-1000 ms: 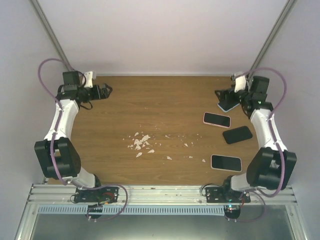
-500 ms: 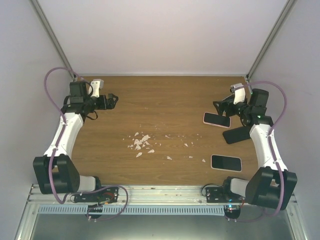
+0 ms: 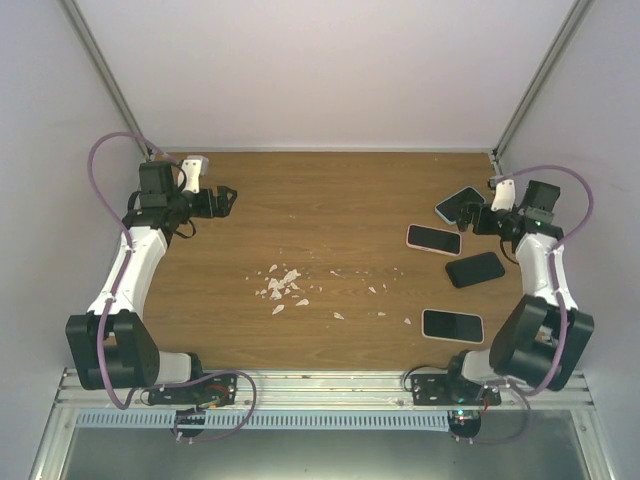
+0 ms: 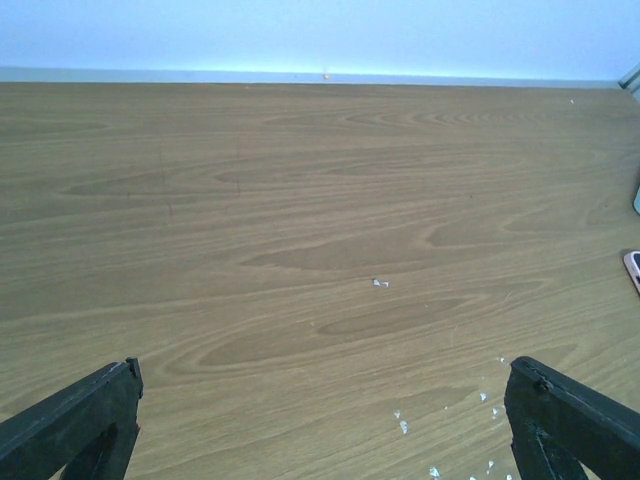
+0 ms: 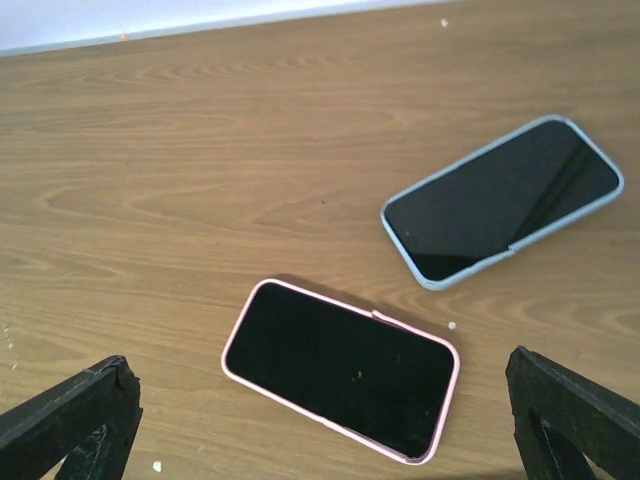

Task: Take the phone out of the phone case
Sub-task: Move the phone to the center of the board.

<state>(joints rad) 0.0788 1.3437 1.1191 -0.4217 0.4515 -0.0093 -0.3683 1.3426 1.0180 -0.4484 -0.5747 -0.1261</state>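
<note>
- Nothing is gripped; the reach is judged in hand, and a hold on one cased phone is needed next.
- The right gripper [image 3: 482,218] is held spread, aimed at the flat pink-cased phone [image 5: 340,370]; the blue-cased phone [image 5: 500,200] lies just beyond.
- The left gripper [image 3: 222,200] is held spread, well apart at far left.
</note>
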